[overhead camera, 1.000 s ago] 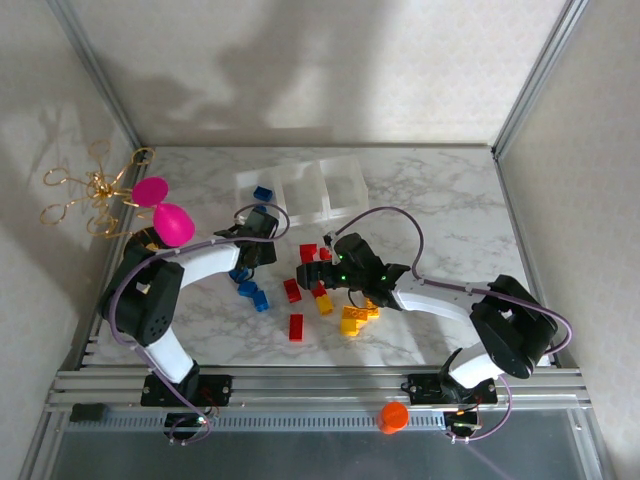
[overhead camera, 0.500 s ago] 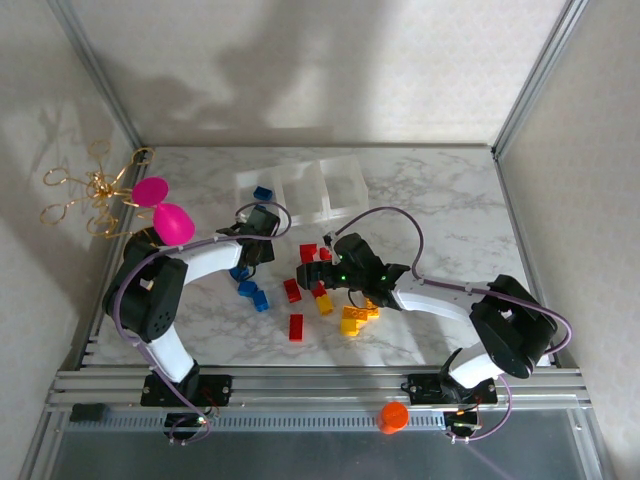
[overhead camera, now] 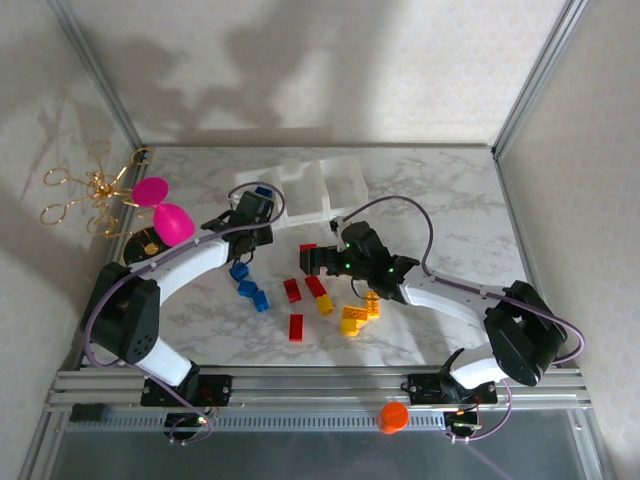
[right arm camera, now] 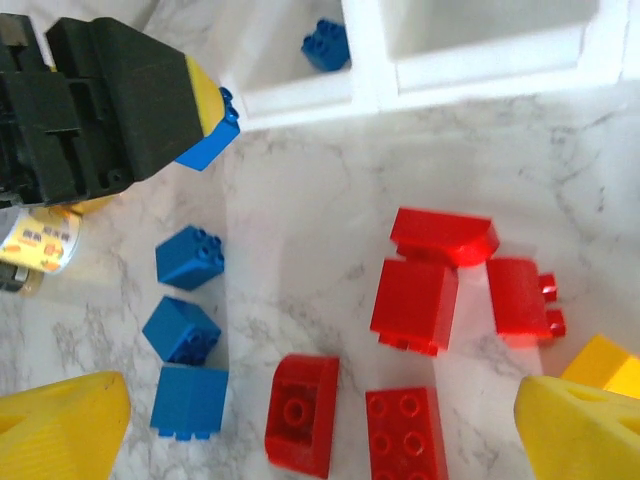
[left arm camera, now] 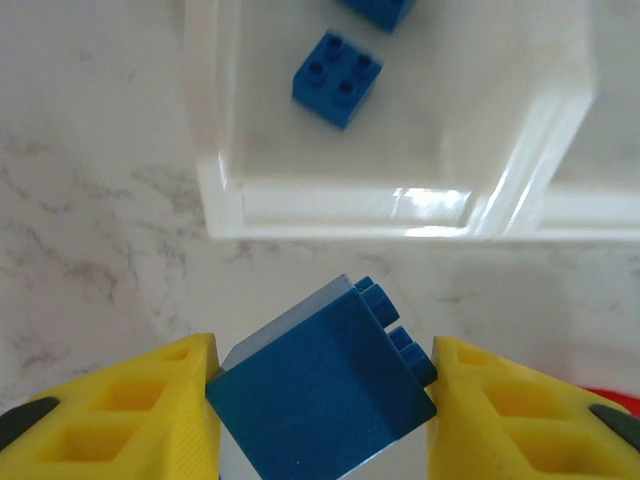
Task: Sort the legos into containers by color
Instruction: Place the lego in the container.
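My left gripper [left arm camera: 325, 372] is shut on a blue lego [left arm camera: 322, 400], held tilted just off the near wall of the containers' [left arm camera: 330, 205] left compartment. That compartment holds a blue lego [left arm camera: 337, 78], and a second one shows at the frame's top edge. In the top view the left gripper [overhead camera: 252, 212] is at the white tray's [overhead camera: 338, 172] left end. My right gripper [overhead camera: 322, 262] is open above the loose red legos [right arm camera: 414, 305]. Three blue legos [right arm camera: 181, 329] lie to their left. Yellow legos [overhead camera: 350, 320] lie nearer the arms.
Two magenta discs [overhead camera: 165, 210] and a gold wire tangle [overhead camera: 95, 190] sit at the table's left edge. A small grey-and-yellow cup [right arm camera: 40, 250] stands by the left arm. An orange knob [overhead camera: 392, 416] sits on the front rail.
The left gripper has shut on a blue lego, lifted it and carried it back towards the tray's left compartment. The right gripper has shifted slightly and stays open.
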Controlling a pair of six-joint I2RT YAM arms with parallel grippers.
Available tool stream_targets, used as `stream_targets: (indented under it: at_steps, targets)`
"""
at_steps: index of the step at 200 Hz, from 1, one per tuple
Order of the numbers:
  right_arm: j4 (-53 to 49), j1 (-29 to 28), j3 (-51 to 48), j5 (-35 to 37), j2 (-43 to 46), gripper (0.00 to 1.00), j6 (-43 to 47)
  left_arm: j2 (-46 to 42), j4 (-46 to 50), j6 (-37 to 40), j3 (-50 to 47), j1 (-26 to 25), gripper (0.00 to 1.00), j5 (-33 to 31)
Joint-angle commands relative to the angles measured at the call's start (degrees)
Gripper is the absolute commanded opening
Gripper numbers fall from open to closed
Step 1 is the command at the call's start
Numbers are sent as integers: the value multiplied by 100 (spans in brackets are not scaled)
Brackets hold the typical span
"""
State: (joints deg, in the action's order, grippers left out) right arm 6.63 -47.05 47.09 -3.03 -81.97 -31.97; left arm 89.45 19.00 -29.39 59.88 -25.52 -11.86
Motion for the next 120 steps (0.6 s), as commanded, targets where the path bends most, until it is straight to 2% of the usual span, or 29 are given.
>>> stream_targets:
  at_steps: [1,89,120]
  targets:
    - [20,168,273,95,-28,99,145,218,118,175,563,103,46,-229]
    - [30,510,494,225,-60,99,294,2388,29,367,2655,578,46,-425]
    - [-16,530,494,259,-21,99,318,2699,44,446,3018,609,50,-491]
